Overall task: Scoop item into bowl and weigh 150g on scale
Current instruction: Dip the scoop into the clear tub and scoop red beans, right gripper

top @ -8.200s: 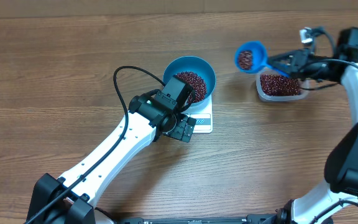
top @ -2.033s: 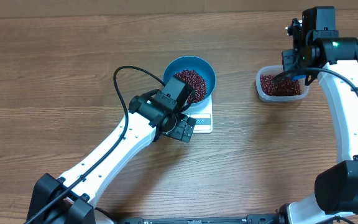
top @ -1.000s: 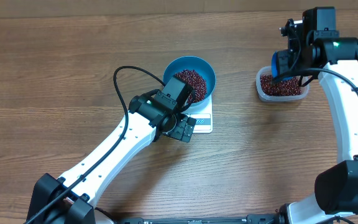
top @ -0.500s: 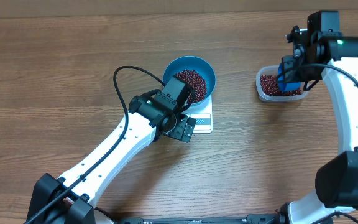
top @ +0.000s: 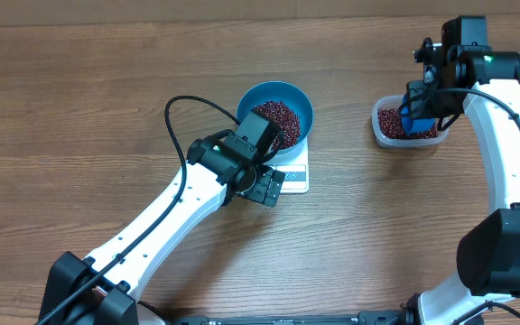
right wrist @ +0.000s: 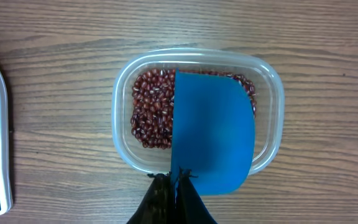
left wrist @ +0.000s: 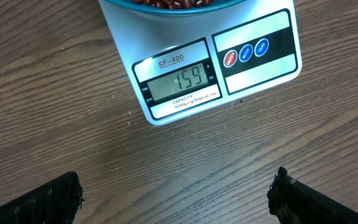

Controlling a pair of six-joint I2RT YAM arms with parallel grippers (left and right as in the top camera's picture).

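We see left gripper [left wrist: 176, 190] spread wide over scale [left wrist: 185, 84] front | right gripper [right wrist: 176, 190] pinching scoop [right wrist: 213, 134] above tub [right wrist: 267, 93]

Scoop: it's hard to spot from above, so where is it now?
Far right in the overhead view: the scoop is over the clear tub of beans, gripped by the right gripper, well away from the bowl and scale.

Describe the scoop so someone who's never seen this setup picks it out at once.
On the wooden table, find the clear plastic tub of beans on the right side. The scoop is the small blue piece over that tub, clamped in the right gripper. The other blue vessel, the bowl, is bigger, round and sits on the white scale mid-table.
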